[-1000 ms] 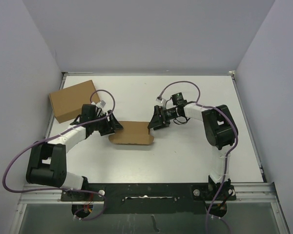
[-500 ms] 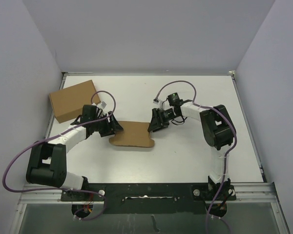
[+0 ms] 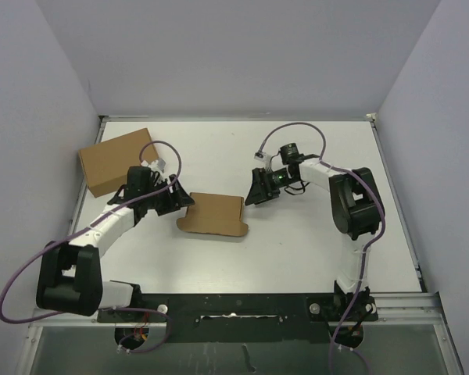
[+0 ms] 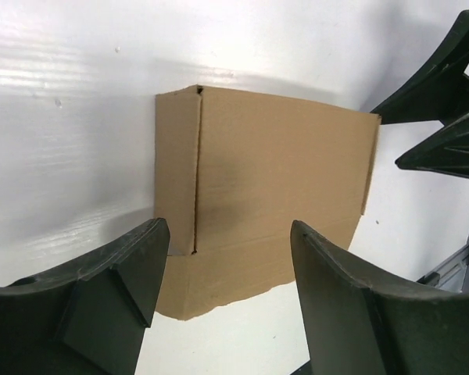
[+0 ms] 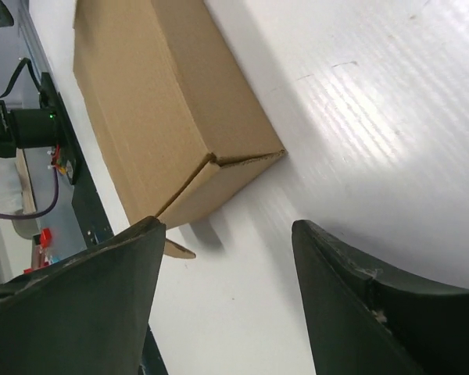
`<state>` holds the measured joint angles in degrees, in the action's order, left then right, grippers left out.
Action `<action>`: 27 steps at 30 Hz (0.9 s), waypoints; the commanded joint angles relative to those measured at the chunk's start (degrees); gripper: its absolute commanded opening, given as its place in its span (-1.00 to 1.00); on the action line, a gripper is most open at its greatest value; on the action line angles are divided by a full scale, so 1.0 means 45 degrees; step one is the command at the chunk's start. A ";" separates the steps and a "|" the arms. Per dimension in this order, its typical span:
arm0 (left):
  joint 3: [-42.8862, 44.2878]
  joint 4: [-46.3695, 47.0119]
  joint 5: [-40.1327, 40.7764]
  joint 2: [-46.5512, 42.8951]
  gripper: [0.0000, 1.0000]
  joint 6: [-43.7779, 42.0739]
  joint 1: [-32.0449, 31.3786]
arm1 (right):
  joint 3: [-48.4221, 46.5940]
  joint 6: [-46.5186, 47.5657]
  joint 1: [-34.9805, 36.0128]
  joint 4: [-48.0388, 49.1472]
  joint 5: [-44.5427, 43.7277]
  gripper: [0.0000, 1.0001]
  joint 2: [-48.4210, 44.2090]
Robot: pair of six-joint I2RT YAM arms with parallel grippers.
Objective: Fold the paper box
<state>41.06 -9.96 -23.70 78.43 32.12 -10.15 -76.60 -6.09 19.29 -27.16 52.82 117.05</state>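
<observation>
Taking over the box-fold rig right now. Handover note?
Left gripper: open, empty, at the left end of the paper box.
Right gripper: open, empty, just off its right end.
Box: mid-table, between the two arms.
Done: body looks formed, top panel down.
Left: near flap sticks out above the table; it probably needs tucking in.

In the left wrist view, a finger point(image 4: 94, 297) of the left gripper point(image 4: 228, 228) hides the near left corner of the paper box point(image 4: 281, 172), and the bottom edge cuts both fingers off. The right wrist view crops the box at its top edge.
</observation>
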 commanded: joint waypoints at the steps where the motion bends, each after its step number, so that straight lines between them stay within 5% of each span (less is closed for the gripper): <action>1: -0.0137 0.0588 0.0590 -0.1670 0.25 -0.0046 0.0104 | -0.0568 0.1716 -0.0456 -0.0224 0.1087 0.33 -0.1857; 8: -0.1860 0.2921 0.0652 -0.3461 0.33 0.0028 0.0385 | -0.0484 0.5225 0.0419 -0.0310 0.0248 0.30 -0.3451; 13: -0.3309 0.4797 0.0693 -0.4761 0.89 -0.0056 0.0440 | -0.2450 0.7723 0.1474 -0.2323 -0.1605 0.55 -0.2391; 19: -0.3899 0.5505 0.0325 -0.4966 0.89 0.0228 0.0459 | -0.5355 0.8070 0.1698 -0.4450 -0.1539 0.56 0.0244; 27: -0.4025 0.5652 0.0205 -0.4580 0.84 0.0529 0.0497 | -0.6201 0.7190 0.1558 -0.5294 -0.0302 0.52 0.1945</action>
<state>23.09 10.61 -21.63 57.21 33.52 -8.40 -101.86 27.64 26.76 -47.51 47.66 125.67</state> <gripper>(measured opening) 0.927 0.770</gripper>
